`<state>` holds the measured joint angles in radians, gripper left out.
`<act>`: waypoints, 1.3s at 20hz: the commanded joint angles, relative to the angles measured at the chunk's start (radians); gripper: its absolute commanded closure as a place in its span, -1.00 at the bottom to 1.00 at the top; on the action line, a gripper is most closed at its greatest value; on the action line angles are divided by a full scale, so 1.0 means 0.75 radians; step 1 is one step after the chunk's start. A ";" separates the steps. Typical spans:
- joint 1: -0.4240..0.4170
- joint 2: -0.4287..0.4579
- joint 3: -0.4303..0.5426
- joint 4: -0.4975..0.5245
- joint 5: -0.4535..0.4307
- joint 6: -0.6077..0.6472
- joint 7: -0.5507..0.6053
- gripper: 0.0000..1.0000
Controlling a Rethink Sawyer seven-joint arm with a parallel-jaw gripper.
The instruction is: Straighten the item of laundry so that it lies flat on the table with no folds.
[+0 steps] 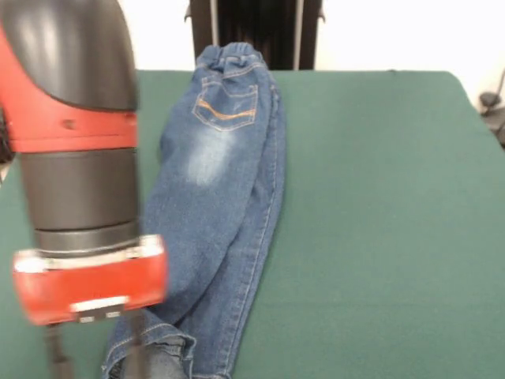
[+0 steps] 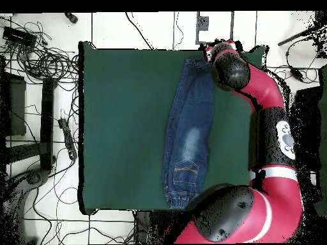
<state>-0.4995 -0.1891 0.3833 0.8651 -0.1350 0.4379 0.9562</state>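
Gripper (image 1: 95,347) blurred front | overhead: jeans (image 2: 189,131) folded lengthwise, table (image 2: 121,127)

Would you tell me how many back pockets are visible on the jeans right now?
1. An orange-stitched pocket shows just below the waistband of the jeans. They lie folded lengthwise, so a second pocket may be hidden underneath.

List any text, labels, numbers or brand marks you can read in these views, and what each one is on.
None can be read.
The jeans show only orange pocket stitching, no lettering.
The arm has a white patch in the overhead view, too small to read.
The table is plain green.
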 commanded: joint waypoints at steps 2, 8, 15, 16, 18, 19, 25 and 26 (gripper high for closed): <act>0.288 0.086 -0.170 -0.205 -0.080 0.735 0.117 -1.00; 0.331 0.124 -0.192 -0.340 -0.122 0.877 0.140 -1.00; 0.365 0.170 -0.162 -0.502 -0.144 0.994 0.172 -1.00; 0.370 0.174 -0.162 -0.517 -0.147 1.008 0.170 -1.00; 0.375 0.173 -0.169 -0.514 -0.149 1.015 0.167 -1.00; 0.372 0.164 -0.179 -0.483 -0.151 0.997 0.156 -1.00; 0.336 0.066 -0.220 -0.231 -0.147 0.851 0.092 -1.00; 0.331 0.053 -0.223 -0.199 -0.145 0.831 0.096 -1.00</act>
<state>-0.2563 -0.1474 0.2273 0.5263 -0.2162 1.0680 0.9562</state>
